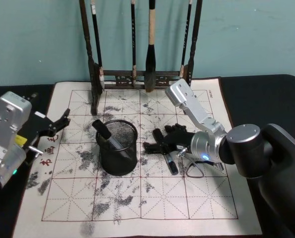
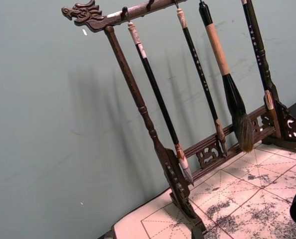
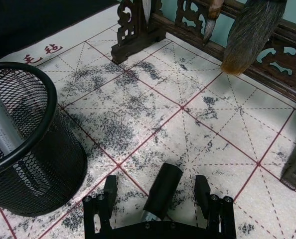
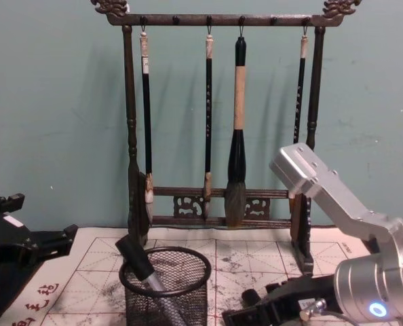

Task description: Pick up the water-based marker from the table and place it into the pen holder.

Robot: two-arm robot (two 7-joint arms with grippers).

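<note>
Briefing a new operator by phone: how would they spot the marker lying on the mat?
Start at the white gridded mat and the black mesh pen holder on it. To the holder's right, a dark marker lies flat between the open fingers of the right tool. The other marker stands slanted inside the holder; this one rests on the mat.
</note>
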